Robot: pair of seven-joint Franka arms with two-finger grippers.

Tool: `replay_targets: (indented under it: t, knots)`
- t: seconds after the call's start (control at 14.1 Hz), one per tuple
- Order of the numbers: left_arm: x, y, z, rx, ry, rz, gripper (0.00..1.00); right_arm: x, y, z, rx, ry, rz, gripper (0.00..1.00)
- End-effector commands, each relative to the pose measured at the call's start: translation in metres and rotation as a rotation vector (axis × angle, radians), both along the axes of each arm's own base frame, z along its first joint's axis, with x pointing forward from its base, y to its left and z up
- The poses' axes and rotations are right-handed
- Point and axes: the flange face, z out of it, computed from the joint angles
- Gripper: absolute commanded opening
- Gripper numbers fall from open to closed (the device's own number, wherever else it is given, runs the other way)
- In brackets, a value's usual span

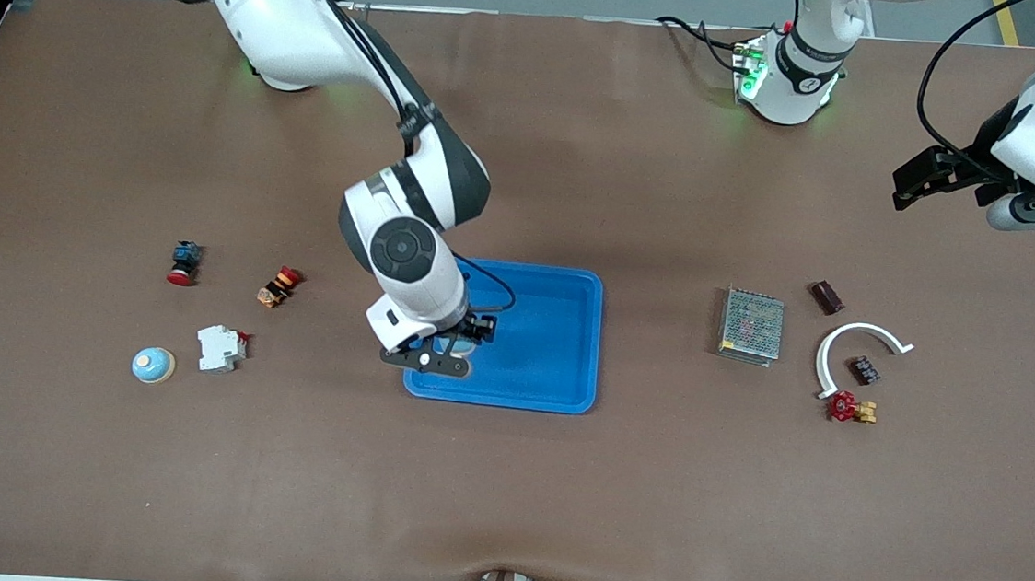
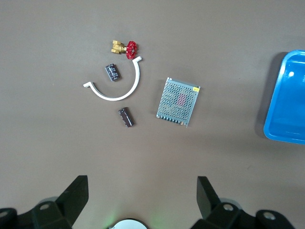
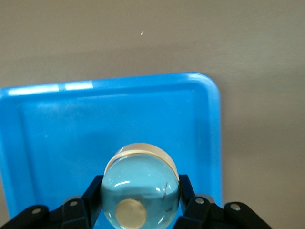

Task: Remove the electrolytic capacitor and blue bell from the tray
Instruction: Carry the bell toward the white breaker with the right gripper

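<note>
the right gripper (image 3: pixel 140 210) is pinching the blue bell (image 3: pixel 140 188) between partly open fingers, low inside the tray (image 1: pixel 568 350) near its corner toward the right arm's end, probably to lift it out. the left gripper (image 2: pixel 140 198) is waiting wide open and empty, over the tabletop edge at its own end.

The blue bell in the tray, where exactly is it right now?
The blue bell sits between the right gripper's partly open fingers in the tray, at the corner nearest the front camera, toward the right arm's end.
</note>
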Motion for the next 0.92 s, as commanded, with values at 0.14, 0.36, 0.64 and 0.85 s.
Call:
replay_targets:
  t: [0.14, 0.36, 0.64, 0.85]
  knots:
    - [-0.017, 0.004, 0.005, -0.021, -0.024, -0.010, 1.00, -0.014, -0.076, 0.065, -0.009, 0.050, 0.183, 0.31]
    - [-0.003, 0.007, 0.022, -0.028, -0.061, -0.004, 1.00, -0.027, -0.141, 0.082, -0.007, 0.058, 0.305, 0.30]
    - [0.019, 0.003, 0.036, -0.037, -0.086, 0.004, 1.00, -0.029, -0.238, 0.089, 0.012, 0.065, 0.471, 0.30]
    - [0.026, 0.004, 0.037, -0.039, -0.090, 0.004, 1.00, -0.016, -0.325, 0.076, 0.042, 0.067, 0.603, 0.31]
